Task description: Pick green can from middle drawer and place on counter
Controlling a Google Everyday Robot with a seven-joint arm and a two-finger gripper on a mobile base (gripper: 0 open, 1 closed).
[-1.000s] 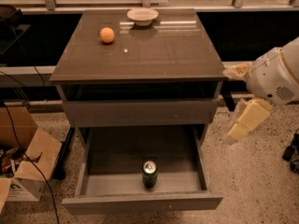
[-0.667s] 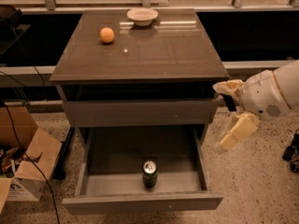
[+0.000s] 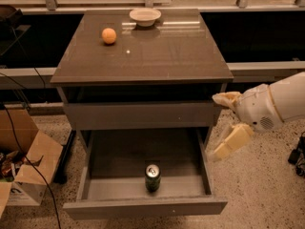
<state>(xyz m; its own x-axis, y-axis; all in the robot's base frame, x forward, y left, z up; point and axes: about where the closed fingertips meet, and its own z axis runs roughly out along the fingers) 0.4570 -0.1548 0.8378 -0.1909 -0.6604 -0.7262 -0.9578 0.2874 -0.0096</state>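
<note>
The green can (image 3: pixel 152 177) stands upright on the floor of the open middle drawer (image 3: pixel 95 187), near its front, with its silver lid showing. The counter (image 3: pixel 157 56) is the glossy dark top of the cabinet above. My gripper (image 3: pixel 225 125) is at the right of the cabinet, level with the drawer's right wall, above and right of the can. Its two cream fingers (image 3: pixel 232 141) are spread apart and hold nothing.
An orange ball (image 3: pixel 109 36) and a white bowl (image 3: pixel 145 16) sit on the counter's back part. A shut drawer front (image 3: pixel 143 114) is above the open one. A cardboard box (image 3: pixel 24 163) and cables lie on the speckled floor at left.
My gripper and arm have moved left and down, from beside the cabinet towards the open drawer's right edge. The can has not moved.
</note>
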